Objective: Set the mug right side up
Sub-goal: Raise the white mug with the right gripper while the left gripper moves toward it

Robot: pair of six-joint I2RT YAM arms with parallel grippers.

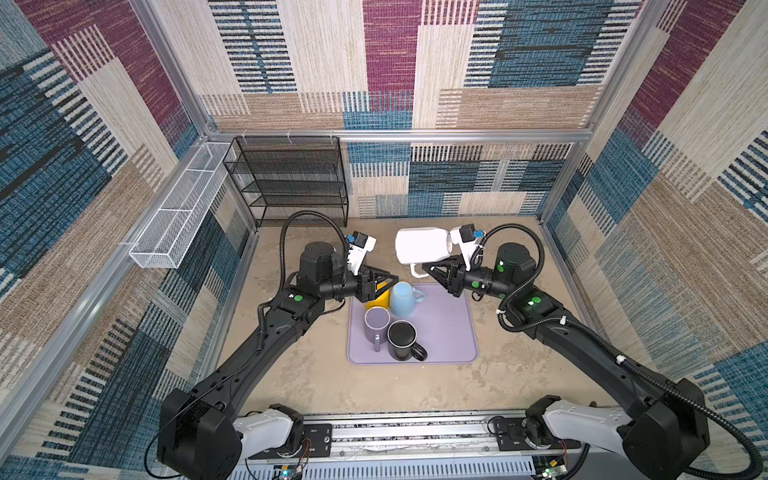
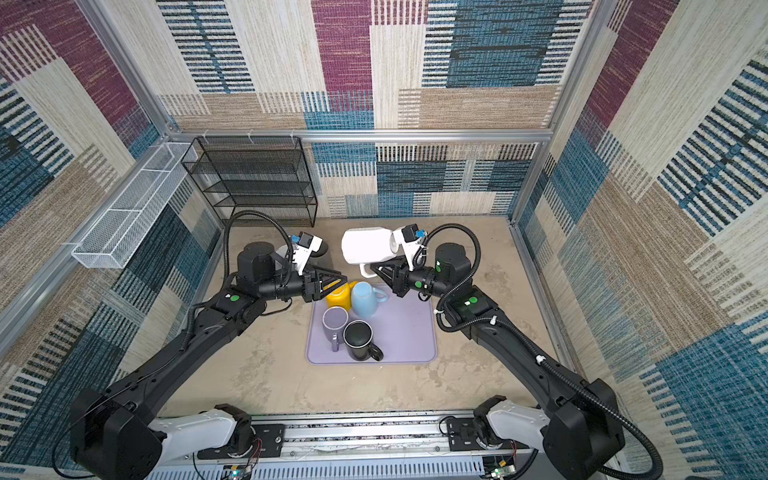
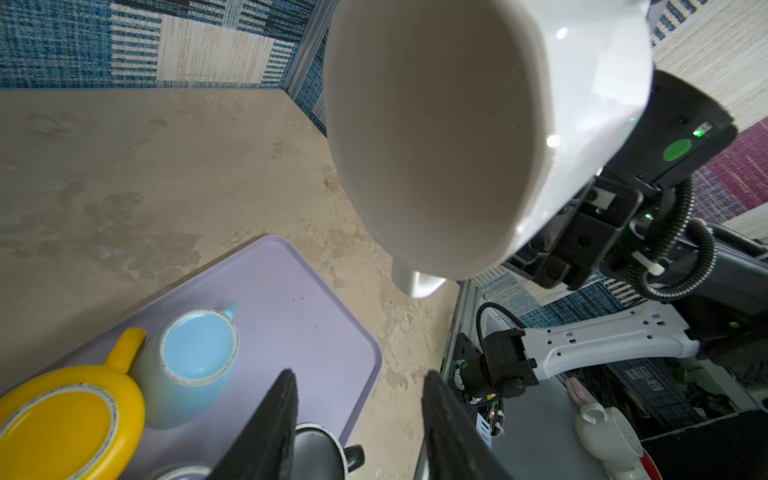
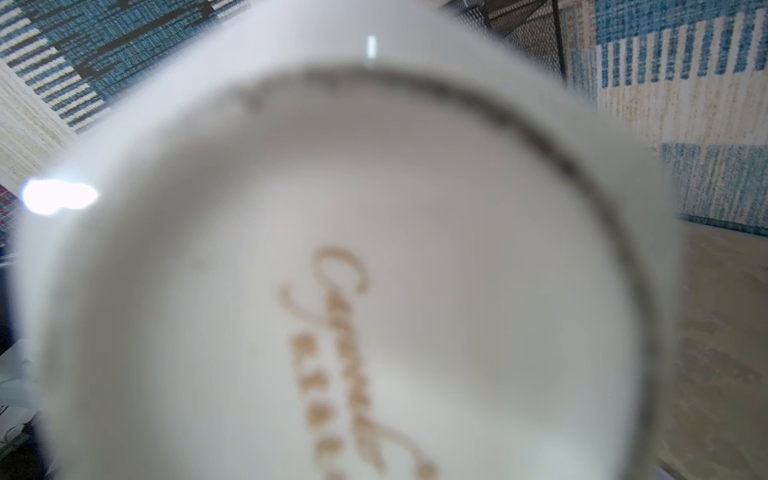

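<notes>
Right end effector [image 1: 428,268] [image 2: 374,266]: closed on the handle [image 1: 417,272] of the white mug [image 1: 419,245] [image 2: 365,245], which is held clear of the counter [image 1: 291,374], lying on its side beyond the far edge of the tray. Its mouth [image 3: 432,137] faces the left arm and its base, with gold script, fills the right wrist view [image 4: 332,270]. Left end effector [image 1: 388,282] [image 3: 357,415]: fingers [image 3: 270,424] apart, nothing between them, hovering over the tray's far left corner. Lavender tray [image 1: 449,332] [image 3: 299,299] on the counter, carrying a yellow mug [image 1: 379,297] [image 3: 62,428], base up; a light blue mug [image 1: 403,297] [image 3: 195,353] just beside it; a purple mug [image 1: 376,324]; and a black mug [image 1: 403,338]. Black mesh shelf rack [image 1: 291,178] at the back left. White mesh basket [image 1: 178,216] on the left wall.
</notes>
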